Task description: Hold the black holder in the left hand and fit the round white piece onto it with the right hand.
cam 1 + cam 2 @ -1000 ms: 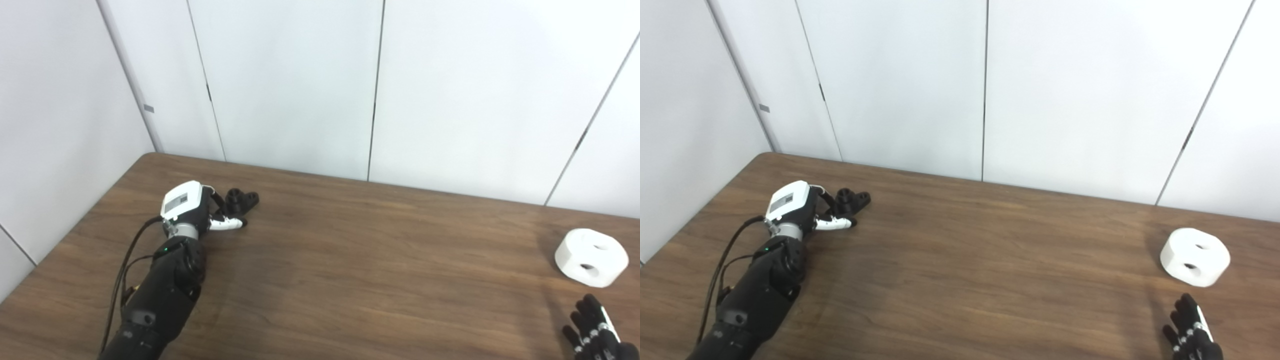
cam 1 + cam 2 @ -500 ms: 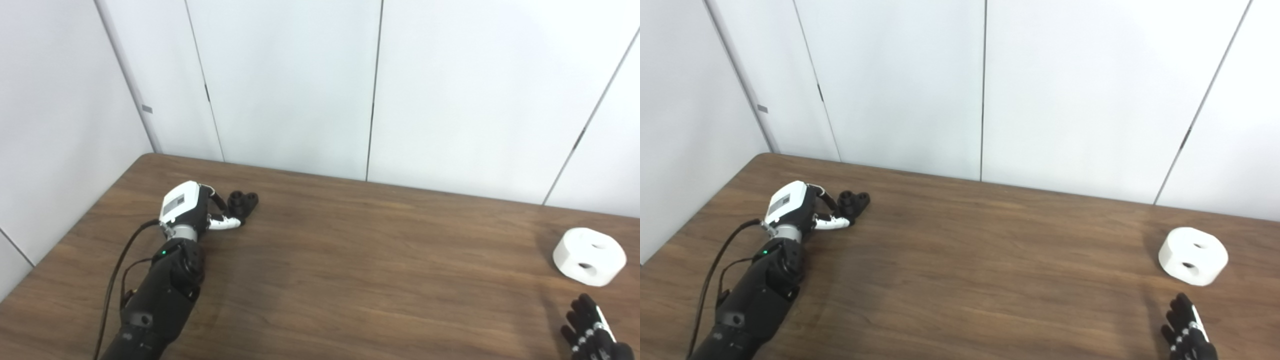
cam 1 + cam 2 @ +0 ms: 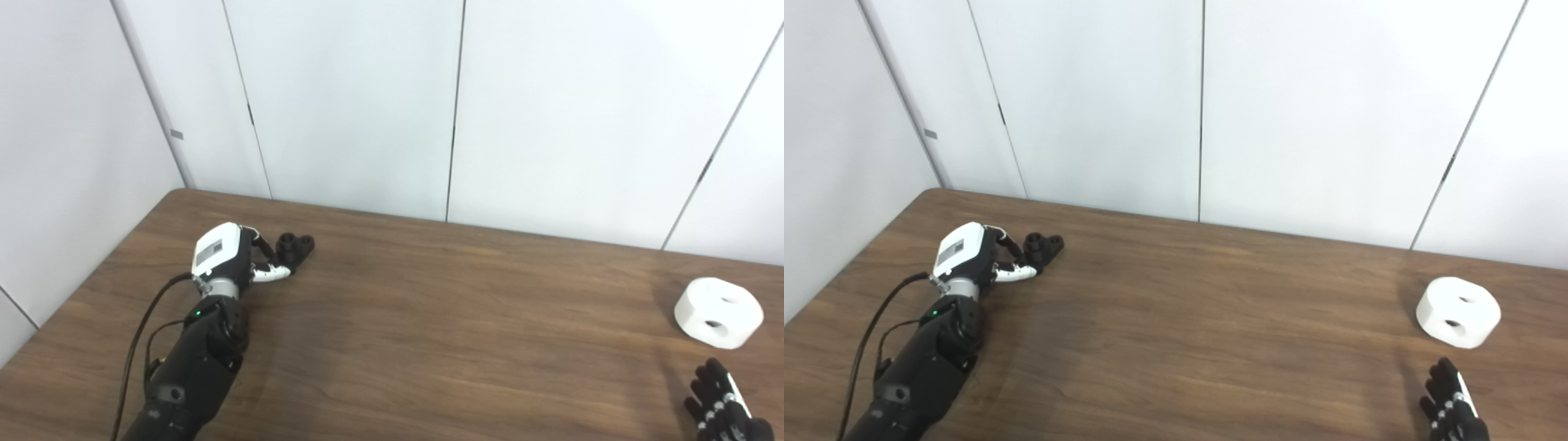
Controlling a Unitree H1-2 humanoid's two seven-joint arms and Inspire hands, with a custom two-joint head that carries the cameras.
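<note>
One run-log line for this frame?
left hand: at holder, grip unclear | right hand: open, short of white piece | table: both parts resting | fit: not started

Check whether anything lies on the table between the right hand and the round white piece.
Nothing visible does. Only bare brown wooden table separates the right hand from the round white piece with two holes.

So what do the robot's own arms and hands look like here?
The left arm is glossy black with a small green light and thin black cables running alongside. Its left robot hand has a white back bearing a grey rectangular patch, a silver wrist ring, and black and white fingers. Of the right arm only the robot hand shows: black fingers with white marks.
</note>
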